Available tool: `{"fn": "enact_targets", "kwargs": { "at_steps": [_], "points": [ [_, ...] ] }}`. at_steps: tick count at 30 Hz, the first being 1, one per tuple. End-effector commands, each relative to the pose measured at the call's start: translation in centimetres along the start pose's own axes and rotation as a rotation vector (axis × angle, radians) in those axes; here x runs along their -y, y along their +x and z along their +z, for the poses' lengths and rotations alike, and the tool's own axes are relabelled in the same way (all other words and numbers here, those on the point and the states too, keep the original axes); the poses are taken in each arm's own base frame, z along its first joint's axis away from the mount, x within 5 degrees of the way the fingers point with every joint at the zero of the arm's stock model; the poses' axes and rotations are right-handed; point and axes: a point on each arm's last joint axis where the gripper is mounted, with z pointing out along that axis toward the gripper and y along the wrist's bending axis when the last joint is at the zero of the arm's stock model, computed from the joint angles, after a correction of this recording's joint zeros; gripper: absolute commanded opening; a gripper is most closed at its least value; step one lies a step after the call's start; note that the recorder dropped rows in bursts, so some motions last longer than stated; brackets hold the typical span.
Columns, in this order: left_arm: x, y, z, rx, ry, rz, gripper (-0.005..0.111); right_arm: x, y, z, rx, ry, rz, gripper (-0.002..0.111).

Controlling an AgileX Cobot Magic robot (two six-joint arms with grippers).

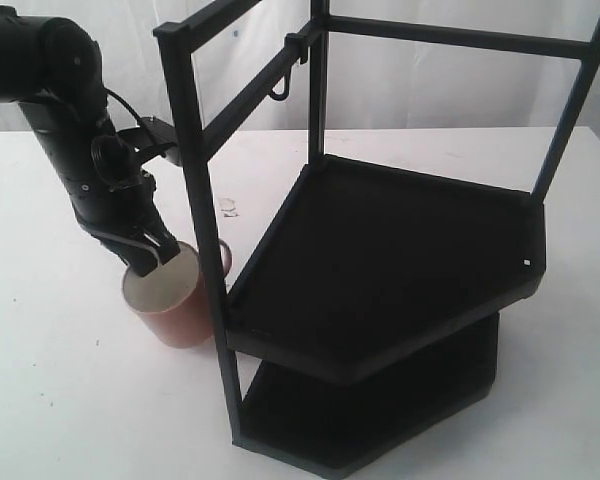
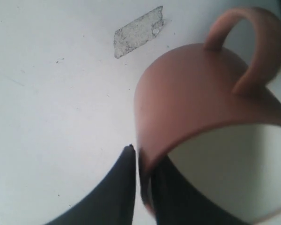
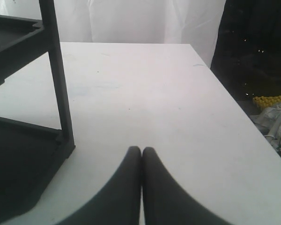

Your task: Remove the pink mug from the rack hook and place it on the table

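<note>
White tabletop [image 1: 60, 400] fills the exterior view, with the rack [image 1: 380, 260] standing on it and pale curtain behind. The rack hook [image 1: 280, 90] on the rack's upper rail hangs bare. The pink mug [image 1: 175, 300] is low down just outside the rack's front post, on the side facing the left arm. It is tilted, mouth up and leaning away from the rack, base toward the table. Whether the base touches the surface cannot be told. The left gripper [image 1: 145, 255] comes down onto the rim from above, on the side of the mug farther from the rack. The right arm is out of this view, so the left is plainly the working arm.

The left wrist view shows that gripper [image 2: 143, 159] narrowed onto the wall of the mug [image 2: 196, 89], one finger inside the cream interior and one outside. The loop handle [image 2: 253, 42] points away from the fingers. Below lies the table [image 2: 47, 93] with a grey scuffed patch [image 2: 138, 32].

The right wrist view shows the right gripper [image 3: 141, 150] with fingertips pressed together on nothing, over bare table [image 3: 154, 93] beside a rack post [image 3: 58, 79].

What remains is probably to bring the mug's axis upright, settle its base flat, and let go.
</note>
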Motion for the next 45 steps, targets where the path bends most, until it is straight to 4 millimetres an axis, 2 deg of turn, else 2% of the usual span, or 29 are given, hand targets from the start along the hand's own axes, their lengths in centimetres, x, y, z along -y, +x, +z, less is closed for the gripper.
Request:
{"fn": "enact_targets", "kwargs": {
  "at_steps": [1, 5, 10, 12, 13, 15, 18, 20, 24, 29, 35, 37, 40, 42, 45],
  "points": [
    [0.2, -0.1, -0.4, 0.006, 0.008, -0.011, 0.038, 0.0, -0.1, 0.0, 0.010, 0.001, 0.001, 0.000],
    [0.2, 0.0, -0.4, 0.000, 0.010, -0.011, 0.049, 0.0, -0.1, 0.0, 0.010, 0.001, 0.001, 0.000],
    [0.4, 0.3, -0.5, -0.037, 0.027, -0.010, 0.050, 0.0, -0.1, 0.0, 0.010, 0.001, 0.001, 0.000],
    [0.4, 0.5, -1.1, -0.033, 0.018, -0.027, 0.049, 0.0, -0.1, 0.0, 0.010, 0.001, 0.001, 0.000],
    [0.2, 0.6, -2.2, -0.001, -0.039, -0.081, 0.048, 0.0, -0.1, 0.0, 0.010, 0.001, 0.001, 0.000],
    [-0.7, 1.1, -4.7, 0.063, -0.199, -0.160, 0.042, 0.0, -0.1, 0.0, 0.010, 0.001, 0.001, 0.000],
    [-1.6, 2.5, -9.4, 0.165, -0.427, -0.177, 0.018, 0.0, -0.1, 0.0, 0.010, 0.001, 0.001, 0.000],
    [-1.7, 3.3, -11.0, 0.191, -0.482, -0.171, 0.000, 0.0, -0.1, 0.0, 0.010, 0.001, 0.001, 0.000],
    [-3.2, 5.0, -11.6, 0.335, -0.496, -0.361, 0.000, 0.0, -0.1, 0.0, 0.010, 0.001, 0.001, 0.000],
    [-4.8, 9.0, -10.7, 0.414, -0.514, -0.535, 0.000, 0.0, -0.1, 0.0, 0.010, 0.001, 0.001, 0.000],
    [-5.1, 16.3, -8.3, 0.462, -0.594, -0.633, 0.000, 0.0, -0.1, 0.0, 0.010, 0.001, 0.001, 0.000],
    [-3.9, 19.0, -7.3, 0.525, -0.601, -0.667, 0.000, 0.0, -0.1, 0.0, 0.010, 0.001, 0.001, 0.000],
    [-1.4, 21.8, -6.3, 0.769, -0.589, -0.727, 0.000, 0.0, -0.1, 0.0, 0.010, 0.001, 0.001, 0.000],
    [0.7, 23.1, -7.0, 0.991, -0.571, -0.742, 0.000, 0.0, -0.1, 0.0, 0.010, 0.001, 0.001, 0.000],
    [3.4, 25.3, -8.5, 1.132, -0.606, -0.749, 0.000, 0.0, -0.1, 0.0, 0.010, 0.001, 0.001, 0.000]
  ]
}}
